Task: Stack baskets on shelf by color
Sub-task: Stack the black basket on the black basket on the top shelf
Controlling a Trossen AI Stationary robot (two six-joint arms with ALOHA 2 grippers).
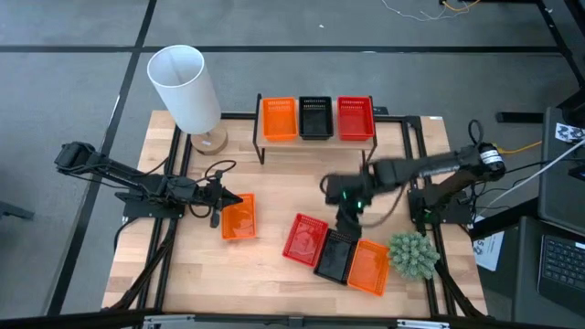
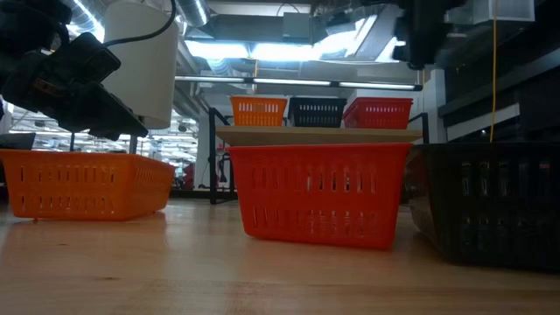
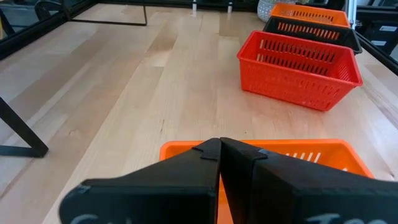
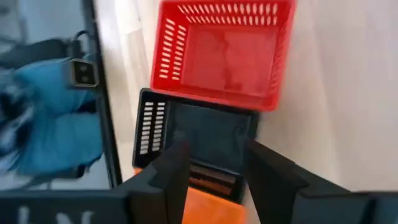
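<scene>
From above, I am seeing the shelf (image 1: 317, 143) standing at the far middle of the table (image 1: 274, 265), with three baskets side by side on its top: an orange basket (image 1: 280, 119), a black basket (image 1: 315, 117) and a red basket (image 1: 356, 118). My left gripper (image 1: 222, 206) is sitting at the far-left edge of a lone orange basket (image 1: 239, 217) on the table's left half. My right gripper (image 1: 345, 219) is hanging over a row of three baskets lying touching on the table: a red one (image 1: 304, 238), a black one (image 1: 335, 255) and an orange one (image 1: 368, 267). A white lamp (image 1: 187, 90) is standing at the far left and a small green plant (image 1: 413, 255) at the right.

Level with the tabletop, I am looking at the lone orange basket (image 2: 85, 182) on the left, the red one (image 2: 319, 192) in the middle and the black one (image 2: 490, 199) on the right, with the shelf's three baskets lined up behind.

Through my left wrist camera, my fingers (image 3: 186, 180) are pressed together above the lone orange basket (image 3: 298, 152); the row of three is lying farther off.

Through my right wrist camera, my fingers (image 4: 171, 171) are spread apart, empty, above the black one (image 4: 205, 134), which is lying between the red one (image 4: 227, 53) and the orange one (image 4: 211, 208).
</scene>
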